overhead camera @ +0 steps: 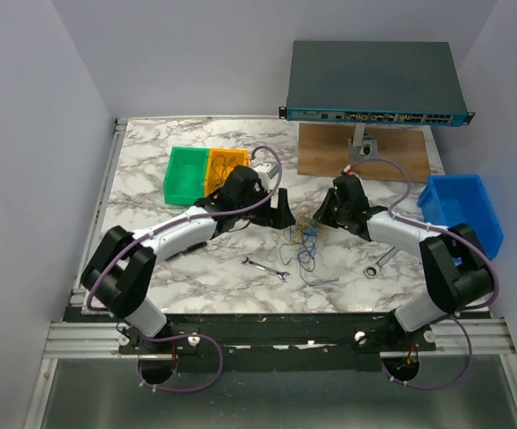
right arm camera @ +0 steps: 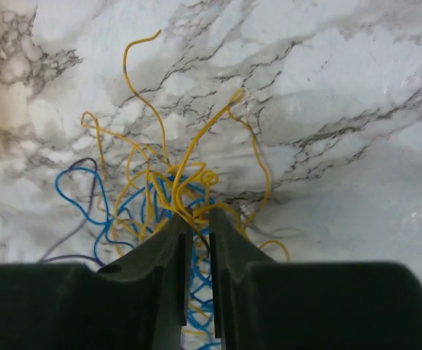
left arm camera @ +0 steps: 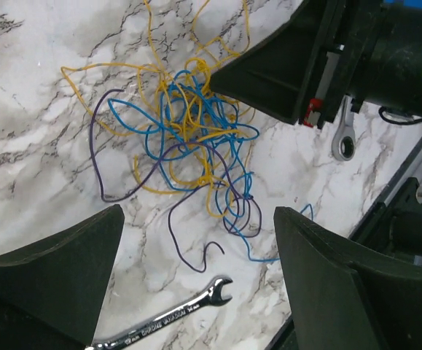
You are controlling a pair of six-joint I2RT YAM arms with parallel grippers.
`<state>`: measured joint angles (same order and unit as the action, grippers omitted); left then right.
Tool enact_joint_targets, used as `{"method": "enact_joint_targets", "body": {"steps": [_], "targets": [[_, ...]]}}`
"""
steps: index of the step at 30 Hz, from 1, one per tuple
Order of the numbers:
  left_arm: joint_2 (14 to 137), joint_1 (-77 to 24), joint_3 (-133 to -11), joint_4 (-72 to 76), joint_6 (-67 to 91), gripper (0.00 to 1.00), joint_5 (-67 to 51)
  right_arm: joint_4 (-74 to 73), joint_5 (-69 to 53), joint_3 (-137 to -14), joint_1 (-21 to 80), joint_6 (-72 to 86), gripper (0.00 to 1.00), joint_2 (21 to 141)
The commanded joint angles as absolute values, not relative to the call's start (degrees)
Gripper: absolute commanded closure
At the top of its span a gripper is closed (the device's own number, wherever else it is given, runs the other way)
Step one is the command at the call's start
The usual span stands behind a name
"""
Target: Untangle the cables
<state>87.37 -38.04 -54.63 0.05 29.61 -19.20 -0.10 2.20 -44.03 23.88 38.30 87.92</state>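
The cables (overhead camera: 307, 243) are a loose tangle of thin yellow, blue and dark purple wires on the marble table, between the two grippers. My left gripper (overhead camera: 283, 214) is open wide and empty, hovering just left of the tangle. In the left wrist view (left arm camera: 196, 277) the cables (left arm camera: 189, 124) lie beyond its fingertips. My right gripper (overhead camera: 323, 213) is at the tangle's right side. In the right wrist view (right arm camera: 201, 219) its jaws are almost closed, with yellow strands of the cables (right arm camera: 145, 197) pinched at the tips.
A silver wrench (overhead camera: 265, 268) lies in front of the tangle, also in the left wrist view (left arm camera: 167, 317). A ratchet wrench (overhead camera: 379, 264) lies to the right. Green bin (overhead camera: 185, 172) and orange bin (overhead camera: 225, 163) at back left, blue bin (overhead camera: 462, 210) right, network switch (overhead camera: 374, 80) on a wooden board (overhead camera: 329, 154).
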Motion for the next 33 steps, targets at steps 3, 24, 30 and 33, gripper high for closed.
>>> {"method": "enact_joint_targets", "body": {"steps": [3,24,30,33], "targets": [[96.55,-40.17,-63.26,-5.14,26.77,0.16,-15.93,0.09,4.46,-46.00,23.55,35.95,0.99,86.02],[115.18,-42.87,-78.12,-12.18,29.03,1.00,-16.75,-16.59,20.37,-48.63,23.51,39.60,0.99,65.24],[107.78,-37.85,-71.06,-10.39,29.00,1.00,-16.31,-24.68,35.97,-57.99,23.31,36.69,0.99,59.78],[104.24,-34.19,-66.71,-8.45,29.11,1.00,-17.19,-26.88,40.65,-61.81,23.29,34.97,0.99,58.08]]}}
